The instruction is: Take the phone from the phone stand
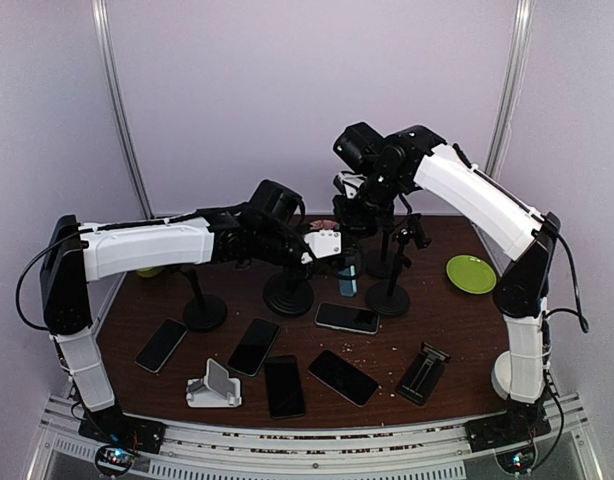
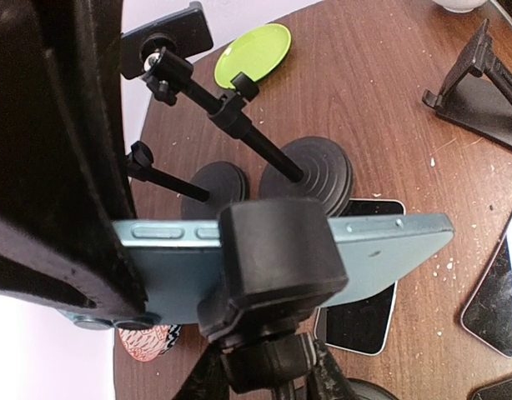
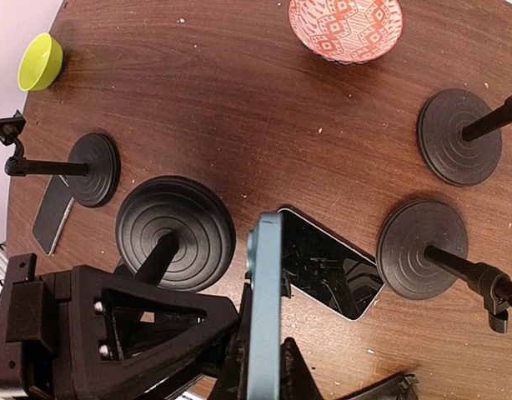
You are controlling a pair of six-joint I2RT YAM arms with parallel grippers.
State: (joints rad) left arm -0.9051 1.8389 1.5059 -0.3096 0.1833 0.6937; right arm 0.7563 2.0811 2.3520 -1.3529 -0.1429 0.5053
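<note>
Phone (image 2: pixel 381 250) end gripped, hidden behind left fingers (image 2: pixel 64 167); stand clamp (image 2: pixel 277 258) covers middle.

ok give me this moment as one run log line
left tool: shut on blue phone | right tool: shut | blue phone: in stand clamp | task: phone not yet out

Light-blue slab phone (image 2: pixel 389 250) edge-on and level, left end tucked under black left-gripper finger (image 2: pixel 56 167). Black plastic stand clamp (image 2: pixel 277 258) grips it just right of finger. Farther right: lime-green round plate (image 2: pixel 254 52), brown wooden table (image 2: pixel 389 100).
</note>
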